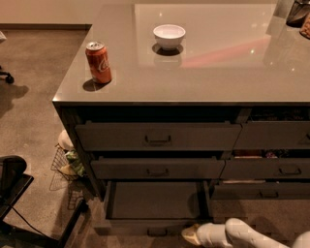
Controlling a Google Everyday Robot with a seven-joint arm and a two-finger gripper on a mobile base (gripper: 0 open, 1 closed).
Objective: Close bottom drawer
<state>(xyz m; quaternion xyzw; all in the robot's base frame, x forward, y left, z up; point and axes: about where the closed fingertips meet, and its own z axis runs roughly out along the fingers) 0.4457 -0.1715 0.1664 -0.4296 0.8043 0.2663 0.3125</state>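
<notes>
Red can [98,62]; grey-brown bottom drawer [152,201]; cream pincer [190,235] at its front.

A glossy grey-topped cabinet [218,72] stands on a speckled brown floor [29,121] in dim, warm light, with a pale wall [43,10] behind it. A wire basket [65,164] sits left of the cabinet's base. The gripper [189,235] is low before the cabinet's front.

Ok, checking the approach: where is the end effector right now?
The end effector is at the bottom edge of the camera view, slightly right of centre, near the right end of the front of the open bottom drawer.
</notes>
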